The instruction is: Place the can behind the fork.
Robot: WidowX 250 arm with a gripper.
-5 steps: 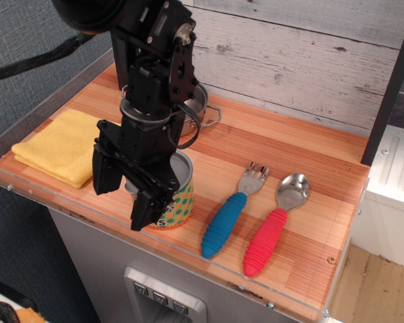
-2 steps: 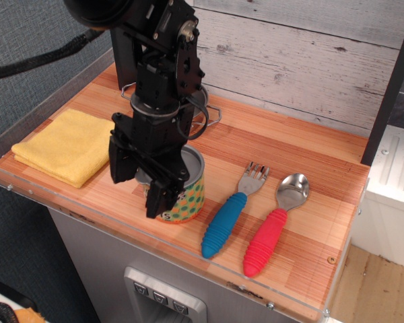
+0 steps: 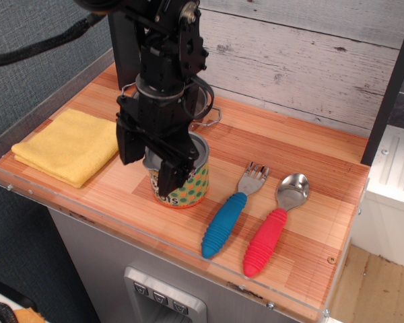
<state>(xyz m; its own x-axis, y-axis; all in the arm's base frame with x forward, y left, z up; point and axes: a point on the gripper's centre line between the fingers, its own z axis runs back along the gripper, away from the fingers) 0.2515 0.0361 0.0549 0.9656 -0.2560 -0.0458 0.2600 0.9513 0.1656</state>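
Observation:
The can (image 3: pixel 188 188), a short tin with a yellow-orange label and green dots, is near the front of the wooden counter, left of the fork. The fork (image 3: pixel 230 208) has silver tines and a blue ribbed handle, and lies with its tines pointing to the back. My gripper (image 3: pixel 149 163) comes down from above, with one black finger (image 3: pixel 127 143) on the can's left side and the other at its front. It is shut on the can. The arm hides much of the can's lid and left side.
A red-handled spoon (image 3: pixel 269 235) lies right of the fork. A folded yellow cloth (image 3: pixel 64 147) lies at the left. A steel pot (image 3: pixel 203 108) stands behind the arm, mostly hidden. A clear raised rim (image 3: pixel 121 225) runs along the front edge.
My gripper has moved to the right and toward the back, and the can has moved with it, closer to the fork. The fork and spoon have not moved.

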